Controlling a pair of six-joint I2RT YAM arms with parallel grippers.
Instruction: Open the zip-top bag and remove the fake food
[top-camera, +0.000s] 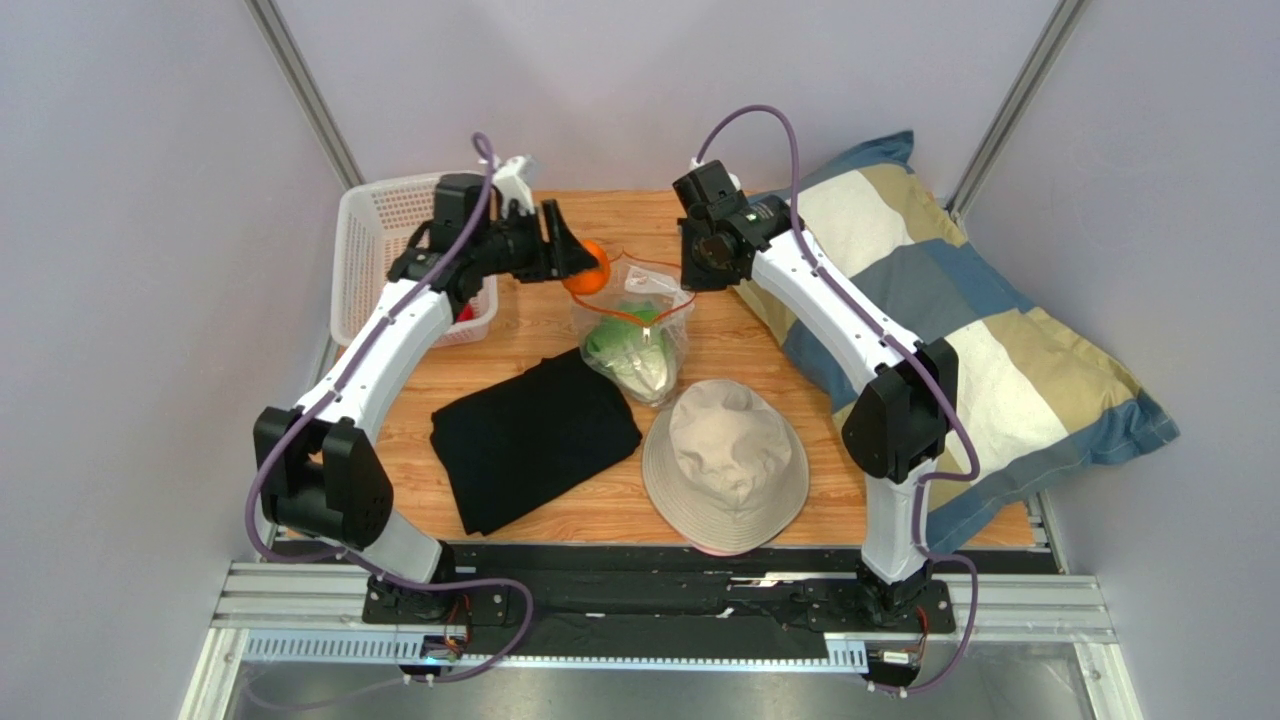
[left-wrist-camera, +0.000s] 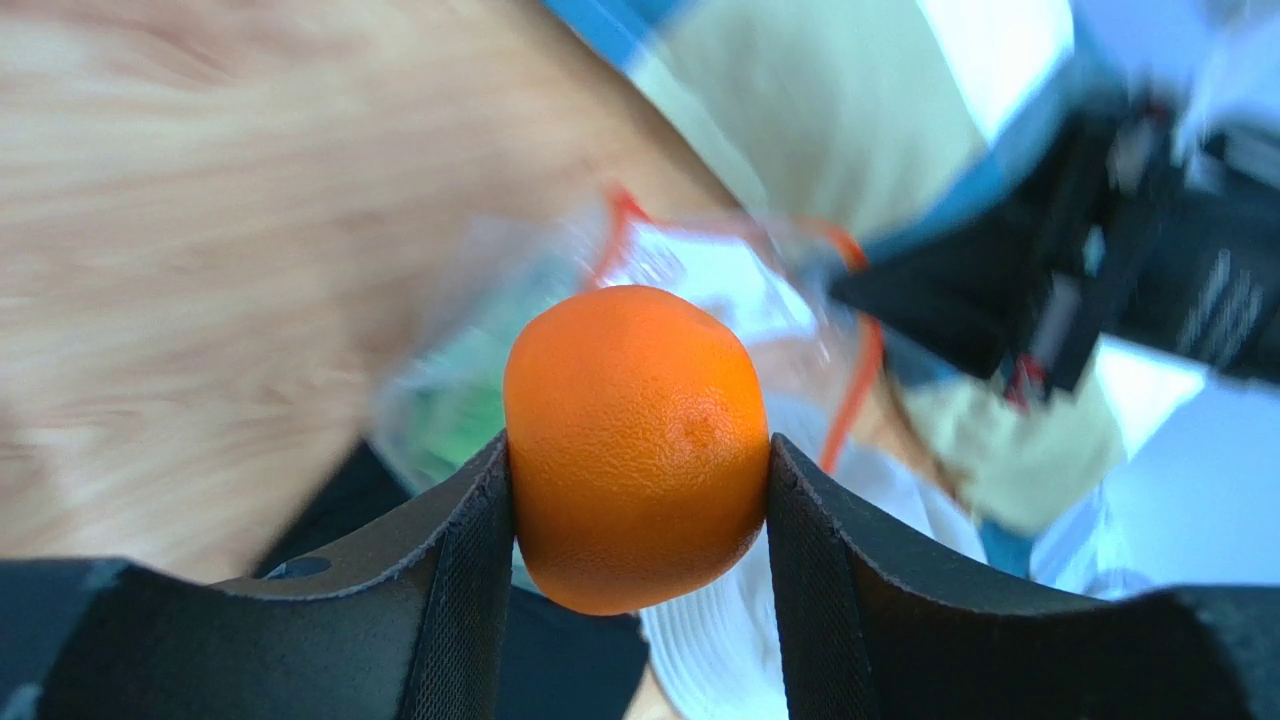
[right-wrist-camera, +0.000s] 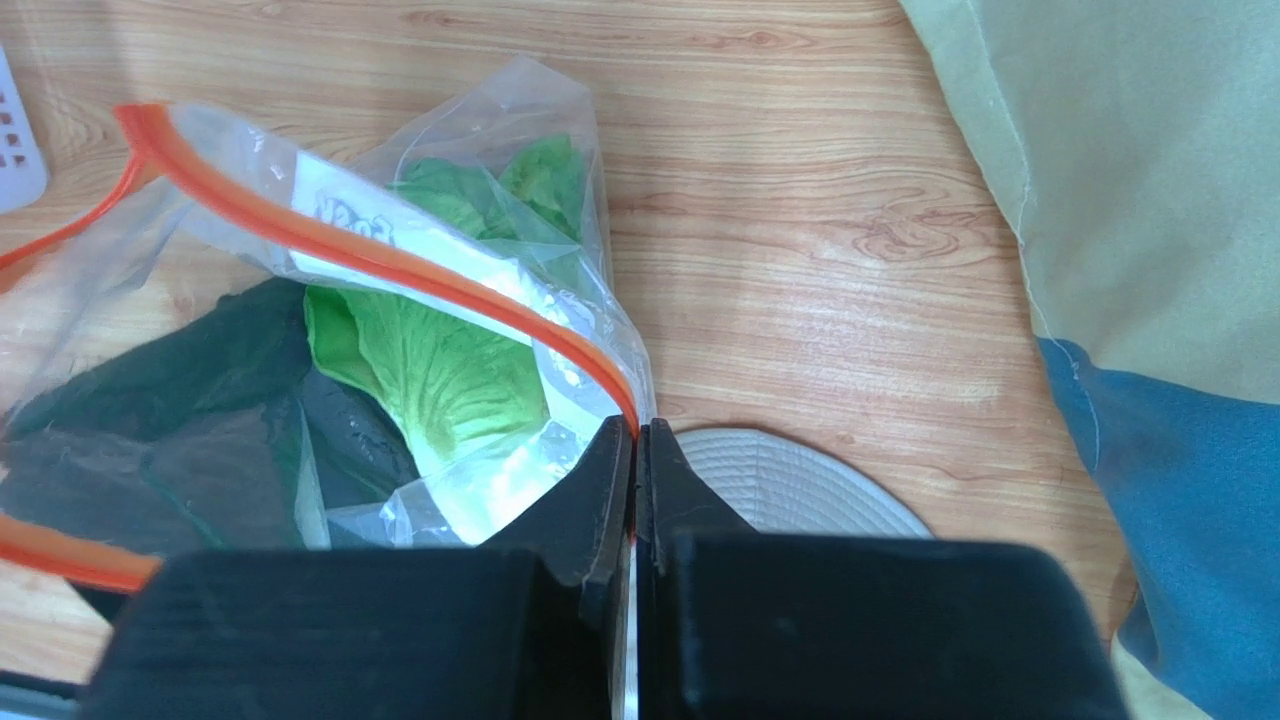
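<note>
1. Well, got the orange (left-wrist-camera: 639, 447) squeezed between the two fingers of the left gripper (left-wrist-camera: 639, 488), held off the table (top-camera: 781, 510) near the far edge, just left of the bag (top-camera: 639, 323).
2. Looks hard, round and light, so probably a bit slippery in a two-point pinch. Best taken across the widest part, as it is now.
3. Found the right gripper (right-wrist-camera: 633, 450) pressed together on the bag's rim, right at the zip strip (right-wrist-camera: 376, 263), with the mouth pulled open.
4. Would call the bag thin, crinkly and floppy. Weighs next to nothing, and likely to slide and crumple. Better to pinch it at the stiffer strip than at the film.
5. Spotted the cabbage (right-wrist-camera: 428, 368) inside the bag, leafy and pale green, down toward the closed end. Looks soft-edged but light, with room to reach it through the mouth.
6. Can't tell whether the dark patch seen through the plastic is more food or just the cloth (top-camera: 534, 435) underneath.
7. Over at the far-left corner, the basket (top-camera: 376, 240). Seems to hold what looks like the apple (top-camera: 473, 312) at its near-right corner, mostly hidden by the left arm.
8. Also got a hat (top-camera: 726, 465) toward the near edge and a pillow (top-camera: 962, 330) along the right edge.
</note>
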